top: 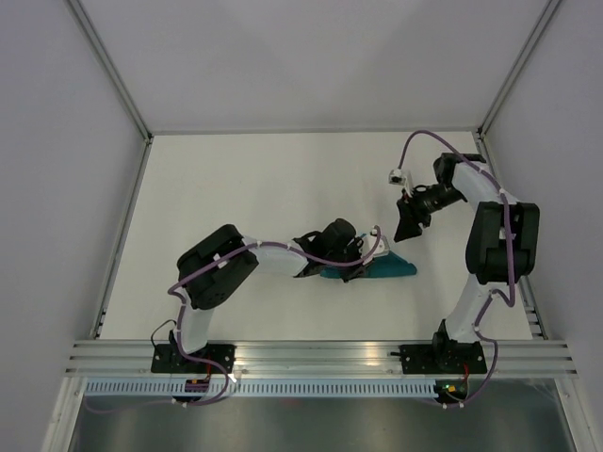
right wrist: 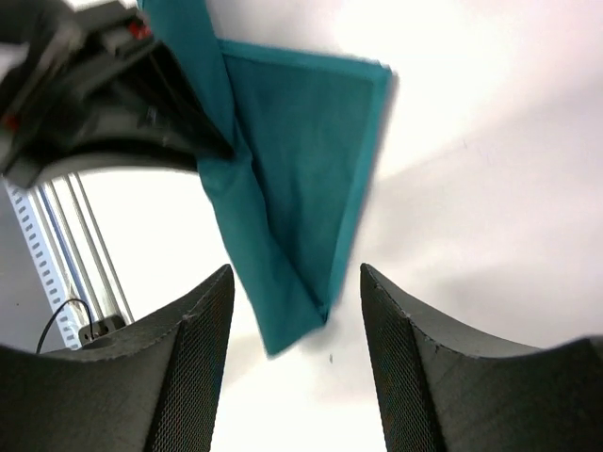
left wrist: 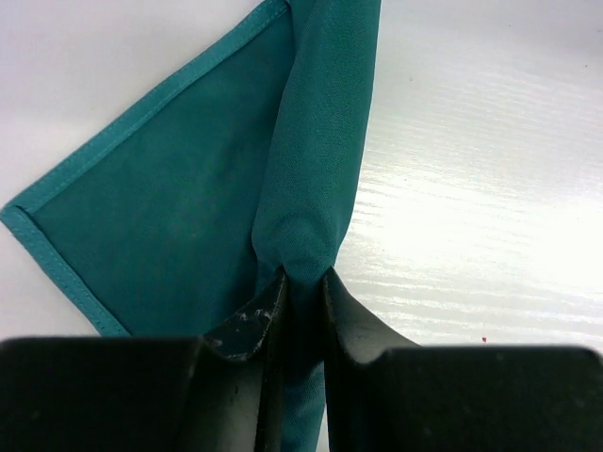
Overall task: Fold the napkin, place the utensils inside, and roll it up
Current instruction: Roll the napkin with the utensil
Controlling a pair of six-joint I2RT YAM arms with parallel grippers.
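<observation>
- The napkin (top: 391, 268) lies a little right of centre on the tabletop (top: 236, 179), a narrow roll with one flat corner spread beside it.
- The left jaws are nipped tight on the roll's middle, likely to stop it unwinding.
- No utensils in sight; whether they are wrapped inside, I can't tell.
- Farther back, to the right, the right jaws stand wide above the napkin, holding nothing, seemingly free for the loose corner.

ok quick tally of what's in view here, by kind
napkin: 1
grippers: 2 (left gripper pinching the napkin, right gripper open above it)
table: 1
total: 4
</observation>
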